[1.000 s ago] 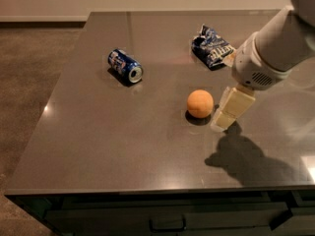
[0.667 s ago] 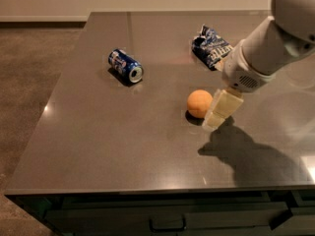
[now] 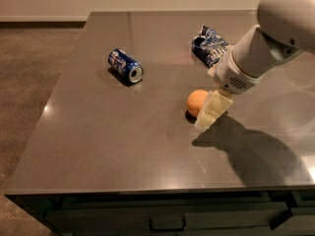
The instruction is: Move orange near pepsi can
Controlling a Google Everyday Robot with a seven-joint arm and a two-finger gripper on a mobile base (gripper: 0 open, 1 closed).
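The orange (image 3: 197,101) is a small round fruit resting on the grey table (image 3: 123,132) right of the middle. The pepsi can (image 3: 126,66) lies on its side at the back left, well apart from the orange. My gripper (image 3: 210,113) comes in from the right on a white arm and is open around the orange, low over the table.
A dark blue crumpled chip bag (image 3: 210,45) lies at the back right, behind the arm. The table's front edge has a drawer handle (image 3: 167,224) below it. Brown floor lies to the left.
My gripper has moved left and down toward the orange, from just right of it to open around it. The orange and the can have not moved.
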